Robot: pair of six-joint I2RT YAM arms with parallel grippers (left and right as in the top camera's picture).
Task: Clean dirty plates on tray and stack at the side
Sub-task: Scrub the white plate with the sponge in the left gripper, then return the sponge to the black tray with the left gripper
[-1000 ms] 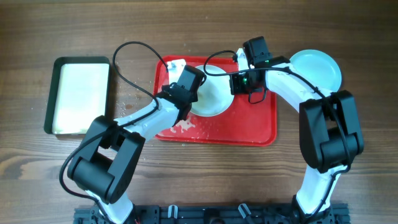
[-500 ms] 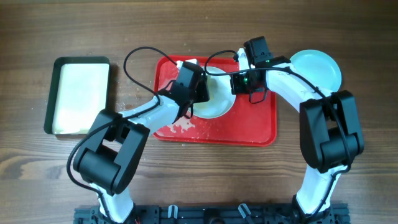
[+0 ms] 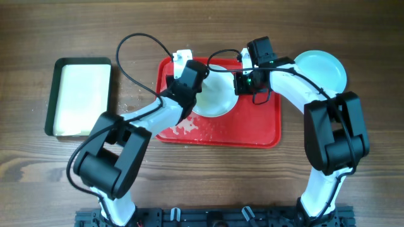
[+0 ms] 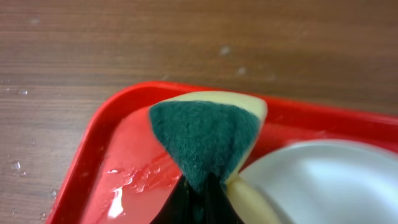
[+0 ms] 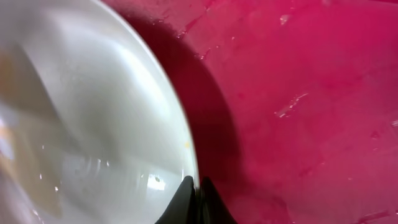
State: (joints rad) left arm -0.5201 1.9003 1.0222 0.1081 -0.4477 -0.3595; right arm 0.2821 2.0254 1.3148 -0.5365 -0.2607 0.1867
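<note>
Overhead view, with 12 o'clock at the far edge of the wooden counter [image 3: 353, 25]: the red tray [image 3: 255, 129] lies near the middle, and a white plate [image 3: 218, 101] sits in its 12 o'clock half, reaching almost to the far rim. A pale blue plate [image 3: 322, 69] rests on the bare counter just off the tray's 2 o'clock corner, apart from the tray. A cream tray [image 3: 79, 98] with a dark rim lies well off at 9 o'clock. The left tool [image 3: 187, 68] hangs over the tray's 11 o'clock corner, closed on a sponge [image 3: 182, 57]. Its wrist camera shows the sponge [image 4: 205, 140] pinched from below between the dark fingers of the left tool [image 4: 200, 196], green scouring face toward the lens and yellow foam behind. The sponge sits over the wet corner of the tray [image 4: 118, 180] just beside the plate's rim [image 4: 323, 180]; whether it touches the plate cannot be told. The right tool [image 3: 238, 75] is at the white plate's 2 o'clock edge. In its wrist view the right tool [image 5: 196, 198] has its tips pressed together on the plate's rim [image 5: 93, 124], with a dark shadow between that rim and the red floor [image 5: 311, 93]. A wet whitish smear [image 3: 184, 128] marks the tray at 7 o'clock.
</note>
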